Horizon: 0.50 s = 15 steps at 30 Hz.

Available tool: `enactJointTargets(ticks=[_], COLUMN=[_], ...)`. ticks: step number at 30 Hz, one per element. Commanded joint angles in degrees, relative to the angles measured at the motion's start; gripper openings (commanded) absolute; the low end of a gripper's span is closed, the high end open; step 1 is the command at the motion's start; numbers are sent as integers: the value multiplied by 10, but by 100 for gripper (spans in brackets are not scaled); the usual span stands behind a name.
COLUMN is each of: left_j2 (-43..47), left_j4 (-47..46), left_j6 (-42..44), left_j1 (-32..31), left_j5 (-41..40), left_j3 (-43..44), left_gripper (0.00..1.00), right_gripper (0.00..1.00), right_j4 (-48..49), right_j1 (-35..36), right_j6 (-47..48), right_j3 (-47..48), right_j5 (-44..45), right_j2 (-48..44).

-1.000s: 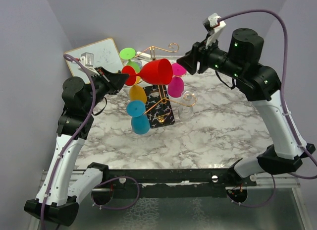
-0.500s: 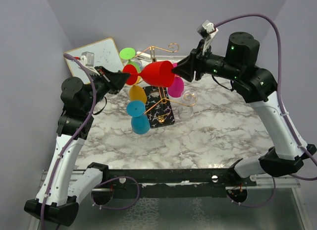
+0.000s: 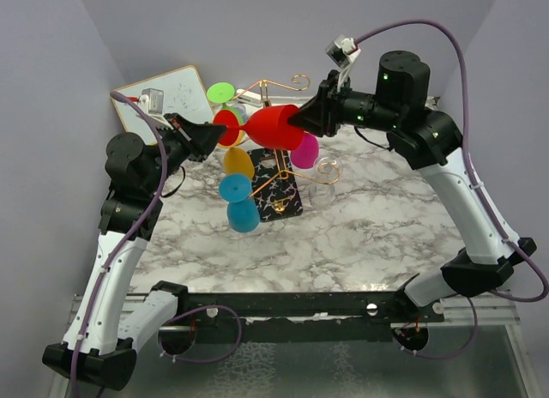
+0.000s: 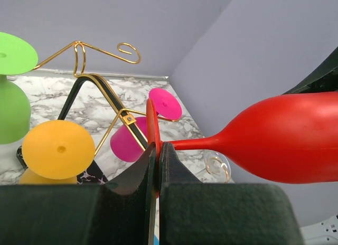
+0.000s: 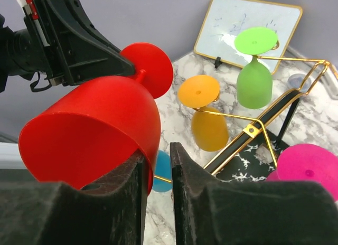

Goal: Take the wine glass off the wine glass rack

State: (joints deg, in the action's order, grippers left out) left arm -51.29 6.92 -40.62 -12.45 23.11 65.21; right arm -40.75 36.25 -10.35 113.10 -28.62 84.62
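Your left gripper (image 3: 212, 135) is clamped tight on the red plastic wine glass (image 3: 274, 126). In the left wrist view its black fingers (image 4: 132, 176) pinch the rim of the glass's flat round foot, with the stem running away to the right.

The glass lies level in the air, foot toward your left arm and mouth toward your right. It sits just beside the upper arms of the thin gold wire wine glass rack (image 3: 276, 84) and above the rack's black, white-veined base (image 3: 281, 201). You cannot tell from these views whether the stem touches any wire.

Your right gripper (image 3: 302, 119) is at the mouth of the bowl. In the right wrist view its fingers (image 5: 124, 195) stand narrow astride the bowl's wall. The wall is against one finger and a slit of background shows before the other, so it is not clamped.

On the rack hang a green glass (image 5: 253, 78), an orange one (image 5: 208, 126), a magenta one (image 3: 304, 149) and a blue one (image 3: 244, 215). A clear glass (image 3: 328, 168) is just beside the magenta one. A small whiteboard (image 3: 171, 93) leans at the back left of the white marble-patterned table (image 3: 386, 226).
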Motion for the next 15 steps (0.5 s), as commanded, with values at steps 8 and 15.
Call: enactJointTargets(ticks=[8,15], left_j2=[-4,-16], left_j4=[17,86], left_j6=[24,96], left_j1=[1,3], left_j5=[-45,-162], left_j3=[19,43], left_gripper=[43,68], right_gripper=[1,1], right_j4=[39,25], right_j1=[-4,-4], right_j6=[-17,13], right_j3=[33,145], right_j5=[61,240], right_j2=[11,55])
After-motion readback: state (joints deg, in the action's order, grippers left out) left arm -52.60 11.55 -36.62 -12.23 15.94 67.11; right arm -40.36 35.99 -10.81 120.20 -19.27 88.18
